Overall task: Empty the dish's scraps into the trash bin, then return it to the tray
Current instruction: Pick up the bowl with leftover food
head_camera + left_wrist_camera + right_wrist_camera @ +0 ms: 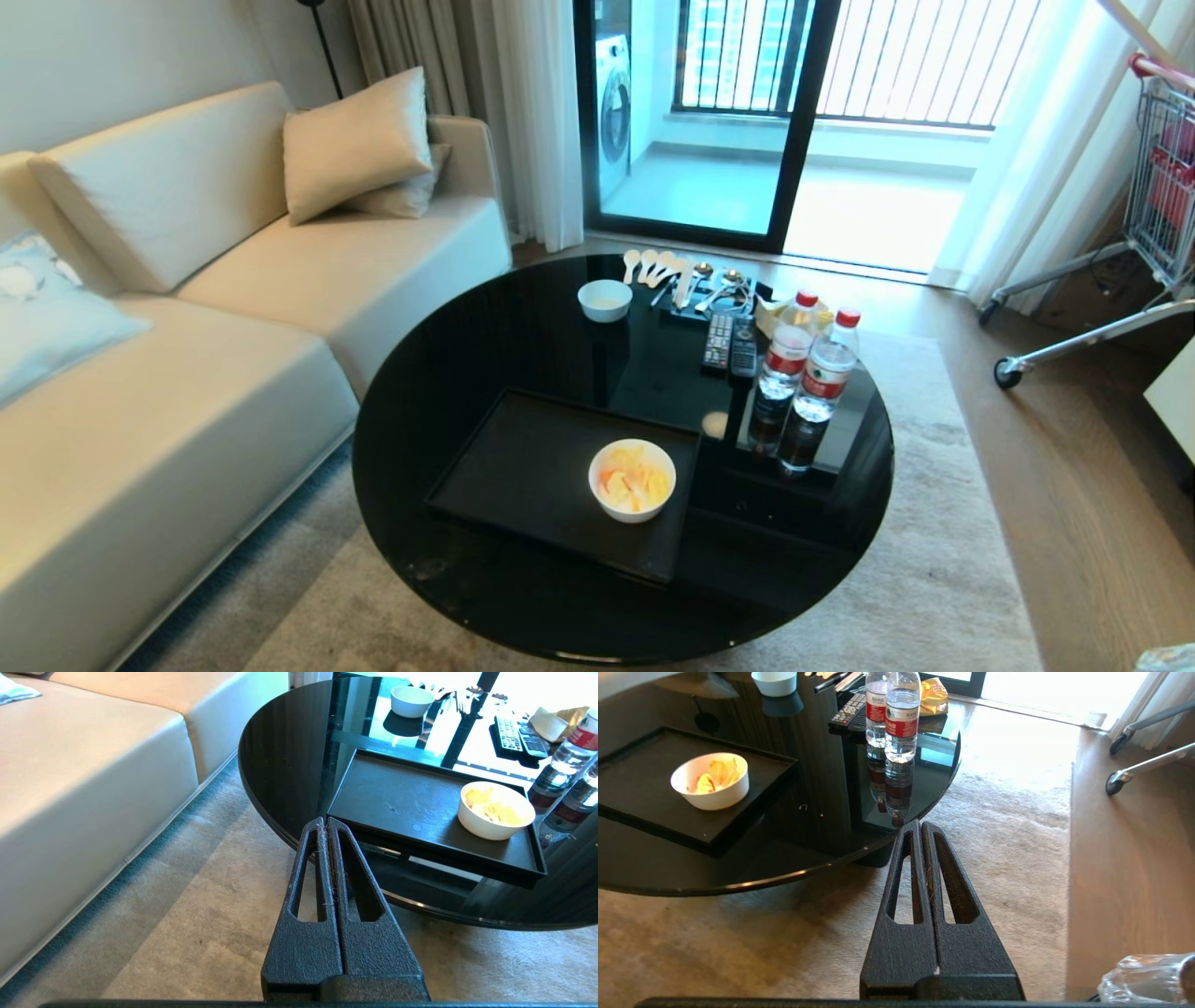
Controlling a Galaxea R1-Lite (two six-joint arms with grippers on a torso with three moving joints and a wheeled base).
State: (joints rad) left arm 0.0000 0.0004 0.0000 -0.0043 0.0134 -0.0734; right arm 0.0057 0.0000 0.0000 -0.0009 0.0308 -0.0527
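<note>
The dish with orange and yellow scraps sits at the right end of the black tray on the round glass table. Left gripper and right gripper hang over the carpet, fingers pressed together, empty.
</note>
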